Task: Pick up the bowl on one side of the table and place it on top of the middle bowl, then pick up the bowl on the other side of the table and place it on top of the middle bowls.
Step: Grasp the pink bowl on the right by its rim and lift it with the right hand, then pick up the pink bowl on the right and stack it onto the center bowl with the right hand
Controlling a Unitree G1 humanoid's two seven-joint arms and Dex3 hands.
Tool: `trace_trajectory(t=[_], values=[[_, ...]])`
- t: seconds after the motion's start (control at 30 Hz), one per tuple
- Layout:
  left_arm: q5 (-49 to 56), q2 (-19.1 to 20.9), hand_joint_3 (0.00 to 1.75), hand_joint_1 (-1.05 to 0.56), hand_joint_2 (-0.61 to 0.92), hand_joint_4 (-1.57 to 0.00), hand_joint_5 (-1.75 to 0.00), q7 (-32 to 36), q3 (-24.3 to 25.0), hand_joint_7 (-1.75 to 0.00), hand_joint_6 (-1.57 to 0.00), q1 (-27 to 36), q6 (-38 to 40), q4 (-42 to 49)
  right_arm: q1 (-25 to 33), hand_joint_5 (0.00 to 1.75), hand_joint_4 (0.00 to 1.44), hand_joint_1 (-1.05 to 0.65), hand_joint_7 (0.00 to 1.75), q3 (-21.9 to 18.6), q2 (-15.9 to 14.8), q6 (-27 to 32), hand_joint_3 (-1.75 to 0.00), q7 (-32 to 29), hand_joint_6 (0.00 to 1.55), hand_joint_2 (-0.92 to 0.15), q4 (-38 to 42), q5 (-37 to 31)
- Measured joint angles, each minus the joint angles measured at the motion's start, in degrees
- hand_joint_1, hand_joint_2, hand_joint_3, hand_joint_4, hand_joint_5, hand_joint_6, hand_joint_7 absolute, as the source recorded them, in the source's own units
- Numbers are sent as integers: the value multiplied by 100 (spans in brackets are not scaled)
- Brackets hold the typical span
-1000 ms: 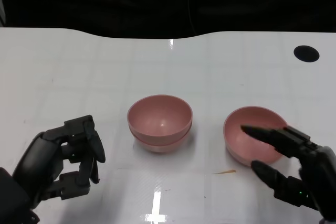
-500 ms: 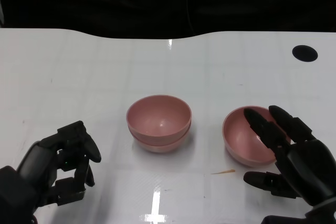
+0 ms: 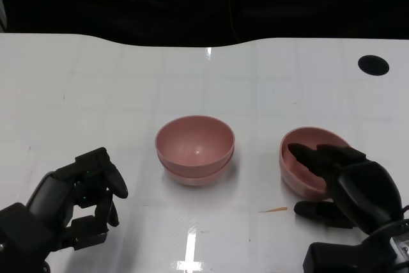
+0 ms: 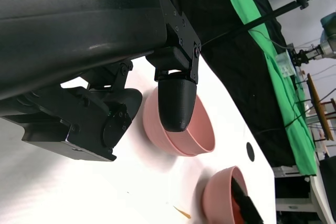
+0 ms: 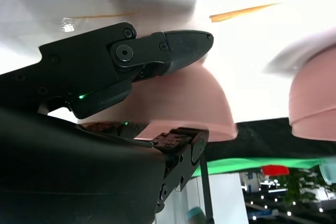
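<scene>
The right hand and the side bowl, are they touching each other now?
Touching. In the head view the right hand has fingers over the rim and inside the side bowl, with the thumb at its outer wall; the right wrist view shows a finger lying on the bowl's outside.

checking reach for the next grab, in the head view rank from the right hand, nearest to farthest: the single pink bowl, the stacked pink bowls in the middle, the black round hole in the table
1. Single pink bowl: at the right hand, fingers reaching into it.
2. Stacked pink bowls: mid-table, toward the robot's left.
3. Black round hole: far right corner of the table.
</scene>
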Motion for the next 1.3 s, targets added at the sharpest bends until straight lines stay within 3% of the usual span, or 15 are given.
trace_trajectory(t=[0.33,0.37,0.4,0.43,0.5,0.53,0.57,0.6,0.67,0.73,0.93,1.3], values=[[-54,-139,108,20,71,-67,-175,-1,65,-175,-55,39,155,-166,-607,11,76,-62,6,478,-30,-36,-10,-161,62,-92,795,248],[-58,-155,110,20,71,-68,-175,-1,74,-175,-55,49,191,-208,-637,14,83,-54,9,518,-30,-22,-9,-204,67,-91,831,250],[-76,-171,113,20,70,-69,-175,-1,88,-175,-56,81,243,-264,-676,45,84,-39,9,580,-26,-26,-6,-331,81,-91,893,247],[-118,-201,116,21,69,-71,-175,0,98,-175,-58,157,304,-353,-714,88,77,-26,8,640,-22,-48,-5,-549,96,-92,986,241],[-202,-275,119,22,69,-72,-175,-1,99,-175,-59,339,404,-507,-773,116,78,-16,10,705,-22,-136,-8,-949,109,-92,1173,236],[-253,-308,120,22,69,-72,-175,-1,99,-175,-60,429,471,-572,-810,135,78,-13,19,748,-27,-236,-15,-1101,117,-92,1257,239],[-279,-331,121,22,70,-73,-175,-2,98,-175,-60,494,541,-623,-836,140,78,-12,22,790,-32,-336,-17,-1200,118,-92,1316,243],[-332,-348,121,23,72,-75,-175,-5,102,-175,-61,522,621,-667,-856,157,74,-12,81,823,-38,-437,-21,-1265,96,-91,1353,258],[-553,-405,121,23,74,-77,-175,-37,125,-175,-63,541,756,-762,-899,170,72,-14,148,864,-41,-651,-25,-1336,68,-92,1402,297],[-770,-440,121,22,76,-79,-175,-122,163,-175,-64,546,857,-813,-943,174,74,-16,169,872,-56,-862,-27,-1321,58,-92,1432,380],[-1665,-514,122,15,78,-82,-175,-373,379,-175,-66,566,1482,-916,-1022,175,75,-16,175,870,-361,-1209,-27,-962,54,-92,1169,546],[-2553,-544,136,14,80,-85,-175,-560,663,-175,-63,494,2464,-1029,-1299,175,72,-20,175,815,-753,-1769,-28,253,49,-91,-357,874]])
